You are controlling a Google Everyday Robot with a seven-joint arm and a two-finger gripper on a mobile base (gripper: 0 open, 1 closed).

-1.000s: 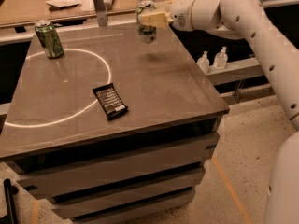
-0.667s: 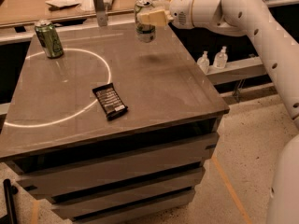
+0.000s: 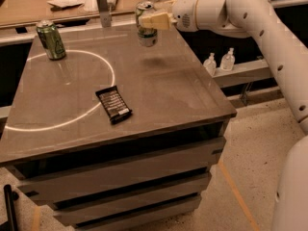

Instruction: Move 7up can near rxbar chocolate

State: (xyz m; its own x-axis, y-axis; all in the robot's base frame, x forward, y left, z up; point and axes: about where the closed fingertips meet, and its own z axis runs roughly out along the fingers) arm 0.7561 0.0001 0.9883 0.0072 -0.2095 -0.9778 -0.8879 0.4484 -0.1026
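Observation:
The 7up can, pale with a green band low down and a silver top, hangs in the air above the far right part of the table. My gripper is shut on it from the right, its cream fingers across the can's upper half. A faint shadow of the can lies on the tabletop below it. The rxbar chocolate, a flat black bar with white text, lies on the table nearer the front, left of the can and well apart from it.
An all-green can stands at the table's far left corner. A bright ring of light crosses the table's left half. A cluttered counter runs behind. Two small white bottles stand on a shelf at the right.
My gripper and the 7up can have shifted slightly to the left above the table. The bar and the green can have not moved.

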